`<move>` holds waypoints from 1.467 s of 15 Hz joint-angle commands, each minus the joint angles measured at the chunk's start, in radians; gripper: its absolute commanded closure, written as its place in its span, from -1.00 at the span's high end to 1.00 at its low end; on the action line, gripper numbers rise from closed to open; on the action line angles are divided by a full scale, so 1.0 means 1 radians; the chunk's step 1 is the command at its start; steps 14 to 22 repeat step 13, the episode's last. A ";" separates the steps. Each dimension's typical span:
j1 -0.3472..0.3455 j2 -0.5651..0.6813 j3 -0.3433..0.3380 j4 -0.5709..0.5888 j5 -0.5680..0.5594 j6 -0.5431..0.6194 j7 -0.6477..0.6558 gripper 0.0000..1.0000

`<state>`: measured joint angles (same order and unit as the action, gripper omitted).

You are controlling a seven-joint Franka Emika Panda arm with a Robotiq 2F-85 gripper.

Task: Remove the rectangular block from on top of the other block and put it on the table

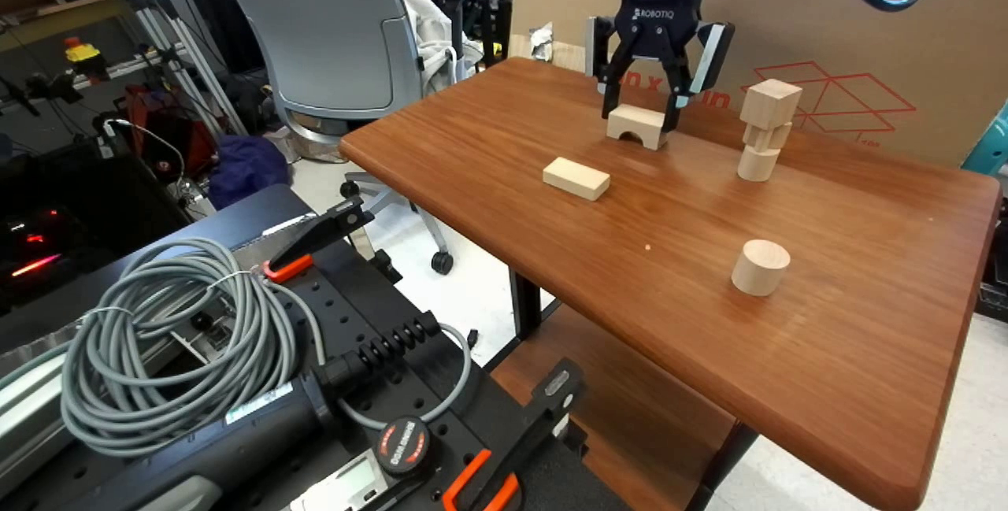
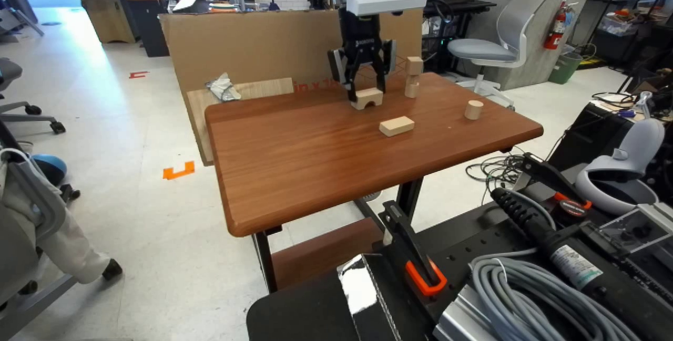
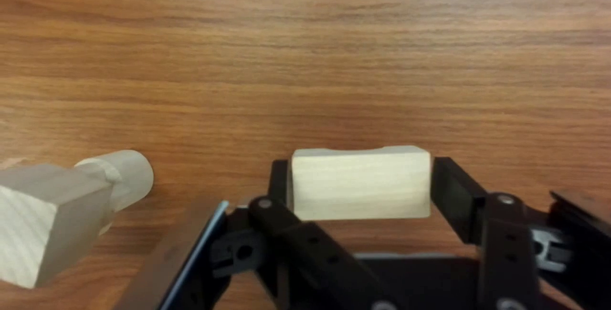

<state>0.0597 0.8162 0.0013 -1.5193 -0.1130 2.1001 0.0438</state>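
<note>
Arched rectangular block [image 3: 361,183] sits apart from slab [image 1: 576,178]. Jaws half-spread astride block's ends, can't tell if clamped. Likely light, stiff; ends suit gripping.

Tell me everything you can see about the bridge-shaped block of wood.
The bridge-shaped block looks like pale, unpainted wood with faint grain: a flat rectangular top and a rounded notch in its underside. It seems to stand on the table, notch down. The tool straddles it, very close to both ends; I can't tell whether it's gripping.
</note>
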 commanded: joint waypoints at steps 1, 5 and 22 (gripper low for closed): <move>-0.001 -0.028 -0.001 -0.001 0.009 -0.041 -0.013 1.00; -0.017 -0.189 0.007 -0.134 0.025 0.006 -0.018 1.00; -0.026 -0.374 -0.003 -0.236 0.004 -0.001 -0.003 1.00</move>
